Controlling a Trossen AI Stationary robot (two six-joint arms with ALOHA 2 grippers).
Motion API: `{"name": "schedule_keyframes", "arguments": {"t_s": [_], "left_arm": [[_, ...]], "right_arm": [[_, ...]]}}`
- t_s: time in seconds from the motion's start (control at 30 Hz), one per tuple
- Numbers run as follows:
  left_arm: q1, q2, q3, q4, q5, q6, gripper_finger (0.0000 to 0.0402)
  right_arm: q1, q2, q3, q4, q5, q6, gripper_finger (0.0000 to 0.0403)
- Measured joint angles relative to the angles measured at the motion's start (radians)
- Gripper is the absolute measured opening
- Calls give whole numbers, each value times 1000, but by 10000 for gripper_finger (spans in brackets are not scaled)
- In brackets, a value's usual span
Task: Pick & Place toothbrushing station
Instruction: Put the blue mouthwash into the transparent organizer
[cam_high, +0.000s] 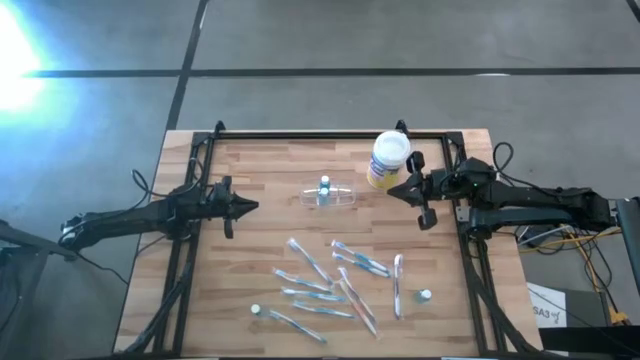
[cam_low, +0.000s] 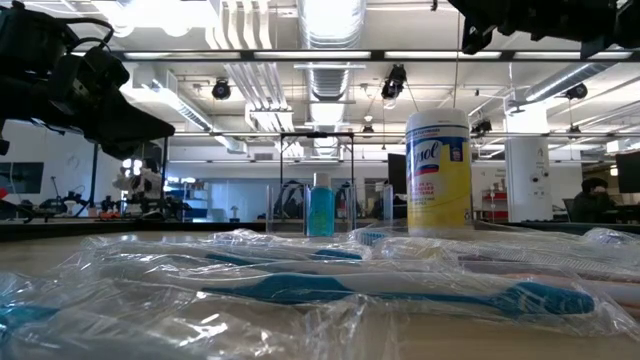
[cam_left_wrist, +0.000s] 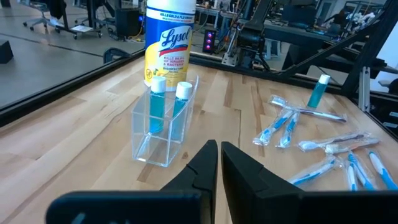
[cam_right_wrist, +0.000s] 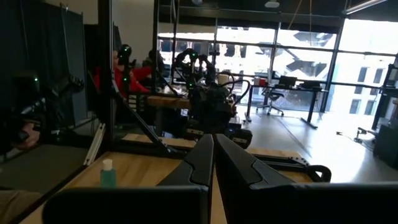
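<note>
Toothbrushing station, a clear plastic holder, stands on my table just ahead of my left tool, whose fingers are pressed nearly together on nothing. It holds two small blue tubes with white caps. Just beyond it stands the yellow-labelled canister. My right tool, shut and empty, hangs beside that canister.

On the desk, the toothbrushing station is sitting near the middle, with two small bottles standing in it. The canister is standing just beyond it to the right. Wrapped toothbrushes are lying scattered nearer the front edge.
</note>
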Motion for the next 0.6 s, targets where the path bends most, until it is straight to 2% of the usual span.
{"name": "schedule_keyframes", "arguments": {"t_s": [0.6], "left_arm": [[0, 0, 0, 1, 3, -40, 26]], "right_arm": [[24, -33, -47, -3, -8, 14, 11]]}}
